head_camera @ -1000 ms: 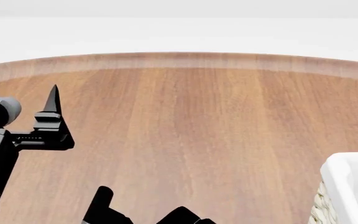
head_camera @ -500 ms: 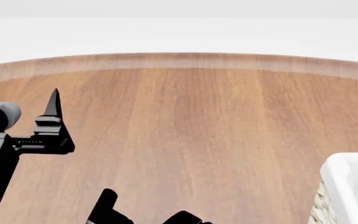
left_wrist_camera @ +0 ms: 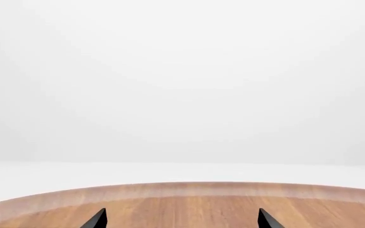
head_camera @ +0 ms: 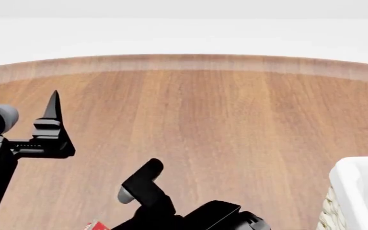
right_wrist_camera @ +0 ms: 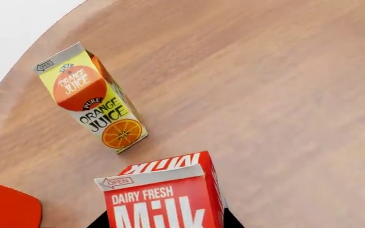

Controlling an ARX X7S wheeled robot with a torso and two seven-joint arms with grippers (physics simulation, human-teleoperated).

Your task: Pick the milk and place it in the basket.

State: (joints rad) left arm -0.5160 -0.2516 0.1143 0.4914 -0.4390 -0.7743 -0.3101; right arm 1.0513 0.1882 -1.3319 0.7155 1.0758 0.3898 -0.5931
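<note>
A: At nine o'clock in the head view, the left gripper hangs over the table, prongs spread and holding nothing; it looks parked clear of the work.

B: And the milk?

A: Between the right gripper's dark fingers, by the right wrist view. They flank the carton, but whether they squeeze it, I cannot tell. A red scrap at six o'clock in the head view may be its top.

B: Its long axis?

A: Apparently upright, gable toward the wrist camera, lettering readable. The orange juice carton stands apart, near ten o'clock.

B: The basket?

A: Four o'clock, head view.
</note>
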